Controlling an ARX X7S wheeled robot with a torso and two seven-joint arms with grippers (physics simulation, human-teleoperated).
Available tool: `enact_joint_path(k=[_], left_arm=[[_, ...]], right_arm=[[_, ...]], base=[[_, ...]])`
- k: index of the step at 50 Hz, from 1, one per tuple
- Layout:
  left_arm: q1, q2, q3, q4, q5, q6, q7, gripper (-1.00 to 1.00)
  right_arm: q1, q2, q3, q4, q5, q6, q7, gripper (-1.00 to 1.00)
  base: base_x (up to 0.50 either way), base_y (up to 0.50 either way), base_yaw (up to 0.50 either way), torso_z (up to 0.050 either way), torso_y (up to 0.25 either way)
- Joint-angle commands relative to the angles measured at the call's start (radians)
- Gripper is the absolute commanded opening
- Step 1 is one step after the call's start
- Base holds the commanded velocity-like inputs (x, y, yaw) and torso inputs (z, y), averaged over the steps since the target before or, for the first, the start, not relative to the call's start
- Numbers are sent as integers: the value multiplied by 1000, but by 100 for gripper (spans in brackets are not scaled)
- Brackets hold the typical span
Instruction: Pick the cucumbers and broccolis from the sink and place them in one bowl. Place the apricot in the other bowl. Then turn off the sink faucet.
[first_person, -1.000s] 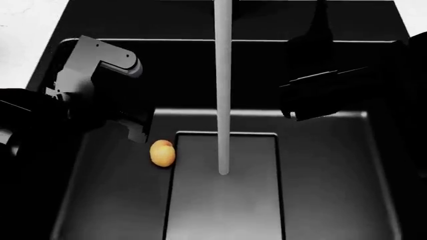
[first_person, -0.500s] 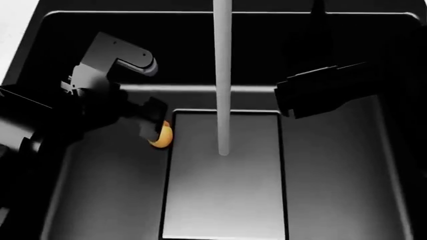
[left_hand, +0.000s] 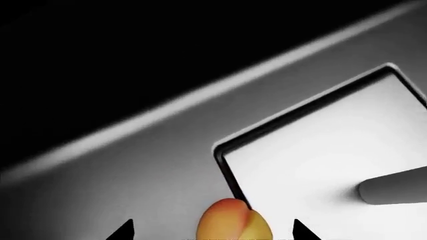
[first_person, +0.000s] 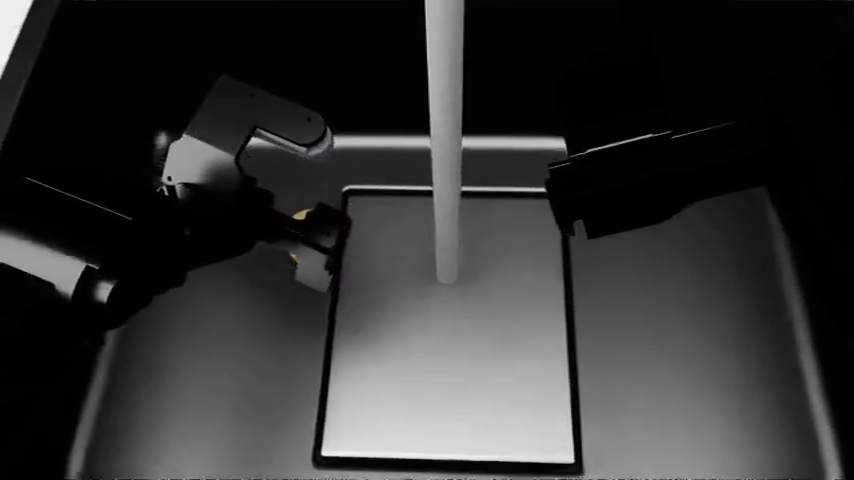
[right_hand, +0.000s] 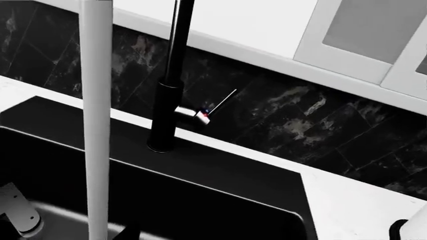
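The orange-yellow apricot (left_hand: 233, 224) lies on the sink floor at the corner of the raised centre panel. My left gripper (left_hand: 212, 233) is open, with one dark fingertip (left_hand: 124, 230) on each side of the apricot and a gap on both sides. In the head view the left gripper (first_person: 318, 245) covers the apricot (first_person: 304, 213), so only slivers show. My right gripper (first_person: 577, 195) hangs above the sink's right half; its jaws do not show clearly. The faucet (right_hand: 168, 95) with its thin handle (right_hand: 219, 102) stands behind the sink, and water (first_person: 445, 140) runs. No cucumbers, broccolis or bowls are in view.
The dark sink (first_person: 200, 380) has sloped walls and a pale rectangular centre panel (first_person: 447, 380). The water stream (left_hand: 395, 187) lands on that panel beside the left gripper. White counter (right_hand: 360, 200) and black tiled wall (right_hand: 300, 120) lie behind the faucet.
The head view has shifted further down over the sink. My left gripper has moved right and down onto the apricot and now straddles it, hiding most of it. The right arm holds its place.
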Motion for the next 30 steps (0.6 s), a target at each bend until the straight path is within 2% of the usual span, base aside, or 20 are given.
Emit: enact_joint_path(k=[1,6,19,30], left_arm=[[-17,28,88,-67,-106,50,22,100],[-20,28,124,-61,-149,70,10,100],[-41,28,190,-60,-206,70,8,100],[-28,28,256,-60,-270,94,-18,100]], right_arm=[[0,-20,23,-3,-22,-7,-16,100],[15,-14,22,0,-13,-5,-15,100],[56,-17,10,14,-4,2,-10,100],[54,-9,13,10,-7,-2,-18,100]], base=[[0,0,0,0,0],[0,0,0,6,-15],[0,0,0,42,-108],[0,0,0,0,0]])
